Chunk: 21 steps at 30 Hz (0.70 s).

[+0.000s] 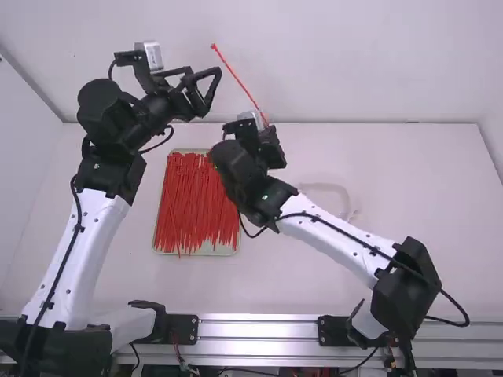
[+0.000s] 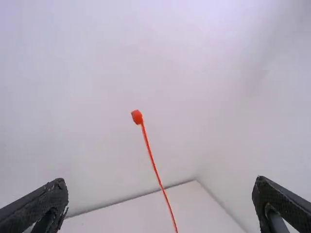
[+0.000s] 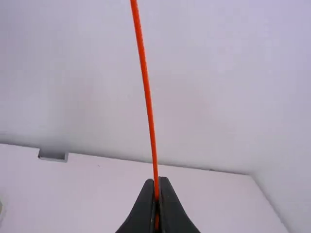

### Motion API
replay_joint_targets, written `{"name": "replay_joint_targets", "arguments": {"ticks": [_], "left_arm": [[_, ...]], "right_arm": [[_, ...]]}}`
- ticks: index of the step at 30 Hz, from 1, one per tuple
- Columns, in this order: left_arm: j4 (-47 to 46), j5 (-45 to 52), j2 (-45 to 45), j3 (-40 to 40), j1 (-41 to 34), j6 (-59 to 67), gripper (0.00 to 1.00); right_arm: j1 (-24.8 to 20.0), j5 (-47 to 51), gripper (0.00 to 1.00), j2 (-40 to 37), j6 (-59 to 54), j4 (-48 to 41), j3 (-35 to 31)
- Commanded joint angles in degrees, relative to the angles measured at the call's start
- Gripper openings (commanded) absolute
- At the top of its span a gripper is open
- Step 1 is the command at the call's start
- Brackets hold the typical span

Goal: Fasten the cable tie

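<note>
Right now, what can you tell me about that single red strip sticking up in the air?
It is one cable tie: a thin, straight orange-red strip, plastic by its look, with a small blocky head at its free upper end. Its lower end is pinched between the right arm's shut fingers, so it stands tilted above the far side of the table, leaning toward the left arm. The left arm's open fingers are near it but apart. It is not yet looped.

Orange-red cable tie point(image 3: 146, 97) up above the white table point(image 1: 409, 173). On the table, plain red spare ties point(image 1: 195, 203) cover a beige tray point(image 1: 228, 250). Left gripper point(image 2: 159, 184) black, right gripper point(image 3: 156, 187) black too.
</note>
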Motion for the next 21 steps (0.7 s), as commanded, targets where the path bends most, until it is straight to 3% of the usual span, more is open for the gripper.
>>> {"name": "replay_joint_targets", "arguments": {"ticks": [1,16,19,21], "left_arm": [[0.3,-1.3,-0.1,1.2,-0.1,-4.5,0.97],[0.1,-0.9,-0.1,1.2,-0.2,-12.2,0.73],[0.3,-0.9,-0.1,1.2,-0.2,-12.2,0.58],[0.2,-0.9,-0.1,1.2,-0.2,-12.2,0.43]], "right_arm": [[1.1,3.0,0.0,-0.9,-1.7,0.2,2.1],[5.8,5.4,0.0,-0.9,-4.3,1.5,2.7],[6.3,5.6,0.0,-0.9,-4.3,1.5,2.7],[6.8,5.6,0.0,-0.9,-4.3,1.5,2.7]]}}
